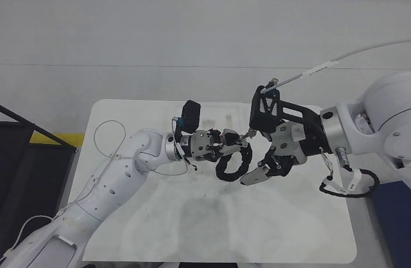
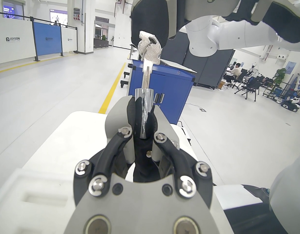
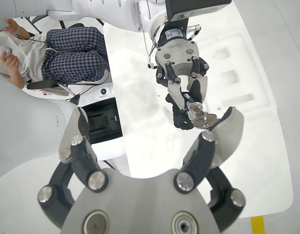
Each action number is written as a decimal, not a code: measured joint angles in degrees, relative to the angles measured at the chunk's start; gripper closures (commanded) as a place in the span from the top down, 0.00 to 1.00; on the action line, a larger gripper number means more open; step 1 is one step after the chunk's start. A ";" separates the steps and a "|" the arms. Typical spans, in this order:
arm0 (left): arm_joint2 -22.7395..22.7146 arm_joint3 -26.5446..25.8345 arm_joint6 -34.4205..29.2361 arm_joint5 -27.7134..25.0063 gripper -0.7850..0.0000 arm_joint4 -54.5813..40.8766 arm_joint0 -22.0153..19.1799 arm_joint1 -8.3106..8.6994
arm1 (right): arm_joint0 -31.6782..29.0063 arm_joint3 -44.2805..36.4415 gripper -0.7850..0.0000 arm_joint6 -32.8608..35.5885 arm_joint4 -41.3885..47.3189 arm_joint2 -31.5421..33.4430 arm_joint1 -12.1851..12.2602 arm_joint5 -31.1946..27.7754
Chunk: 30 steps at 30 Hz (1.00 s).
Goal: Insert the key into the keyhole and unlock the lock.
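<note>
My left gripper (image 3: 191,99) is clamped tight around the lock (image 2: 145,103), a chrome cylinder pinched between both black pads and held up over the middle of the white table (image 1: 292,228) with its end face turned toward my other arm. A black ribbed loop (image 1: 233,164) hangs from the lock below that gripper, clear of the tabletop as far as I can tell. The key (image 2: 148,59) sticks out of the free end of the cylinder. Its blade meets the end face at the keyhole, though I can't tell how deep it sits. A small ring (image 3: 205,118) passes through its head. My right gripper (image 3: 155,116) has its jaws spread wide, nothing pinched between them. One finger pad (image 2: 150,18) rests against the key's head, and from the left wrist camera the head lies flat on the dark pad. The other finger (image 2: 283,21) stands well apart to the side, touching nothing. From the top camera the two grippers face each other nose to nose, with the key between them. On the table's far side, beyond the left gripper, lies a white moulded tray (image 3: 240,49) with rectangular recesses.
</note>
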 measured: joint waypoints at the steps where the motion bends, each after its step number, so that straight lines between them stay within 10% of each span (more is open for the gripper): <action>1: 0.01 0.01 -0.01 0.00 0.00 -0.03 -0.04 -0.03 | 0.10 0.08 1.00 0.35 -0.05 -0.13 -0.11 0.08; 17: 0.25 -0.28 -0.09 0.00 0.00 0.43 -0.57 -0.17 | 1.48 1.68 1.00 3.92 -2.07 -0.45 -1.40 -1.21; 30: 4.20 -3.29 -8.38 0.00 0.00 -5.73 -5.39 2.94 | -0.27 2.48 1.00 2.37 -12.70 3.23 -0.40 -14.96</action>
